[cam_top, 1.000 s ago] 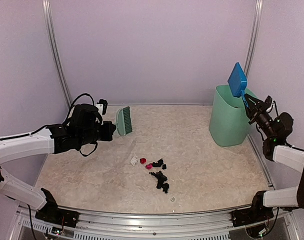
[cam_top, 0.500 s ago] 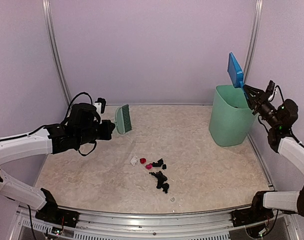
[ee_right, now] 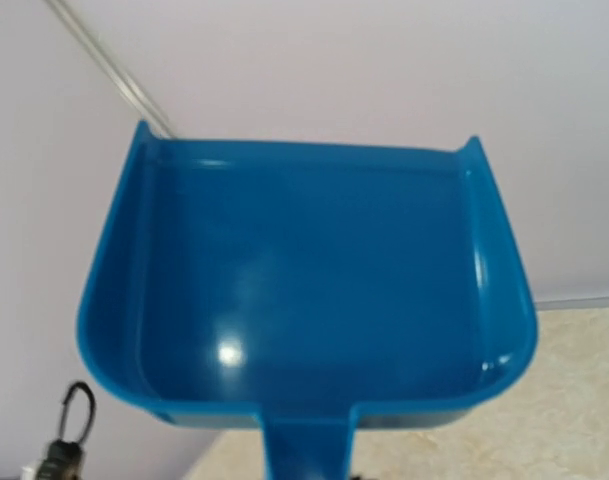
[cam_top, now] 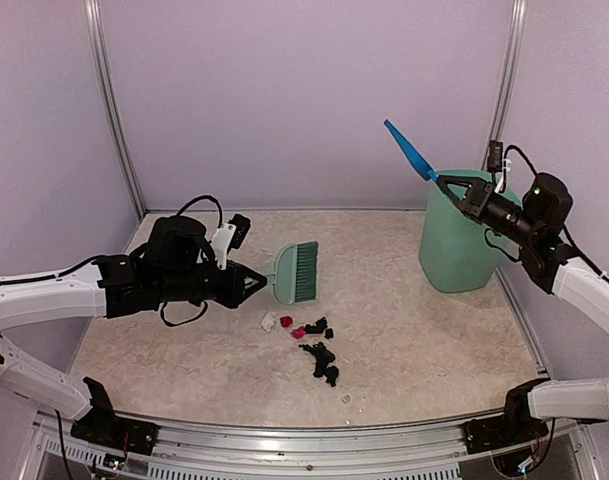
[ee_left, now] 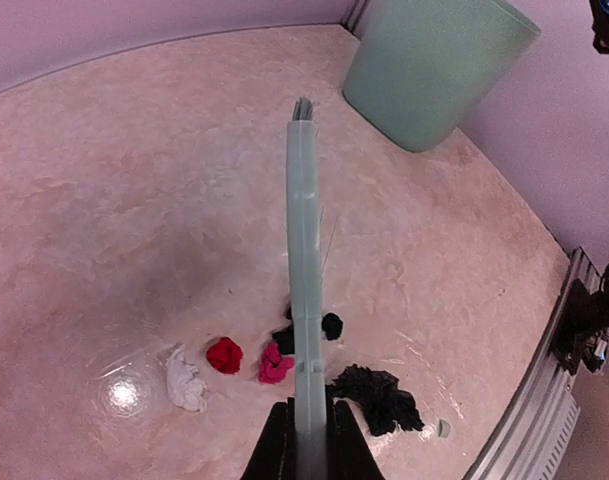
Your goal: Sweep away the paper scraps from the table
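Left end effector [cam_top: 252, 283]: mine, closed tight on the handle of the green hand brush [cam_top: 297, 272]. The brush is held over the worktop [cam_top: 164, 345], with its bristle end pointing away from my fingers.

Paper scraps [cam_top: 322, 356]: a loose cluster at mid-worktop, near the brush but apart from it. They are mostly black, with two pink-red and one white at the left end.

Dustpan [cam_top: 409, 150]: blue, raised high and tilted up to the left.

Right end effector [cam_top: 446, 183]: mine, clamped on the dustpan's handle.

Bin [cam_top: 454, 245]: mint-green, standing upright at the worktop's far right, just under that end effector.
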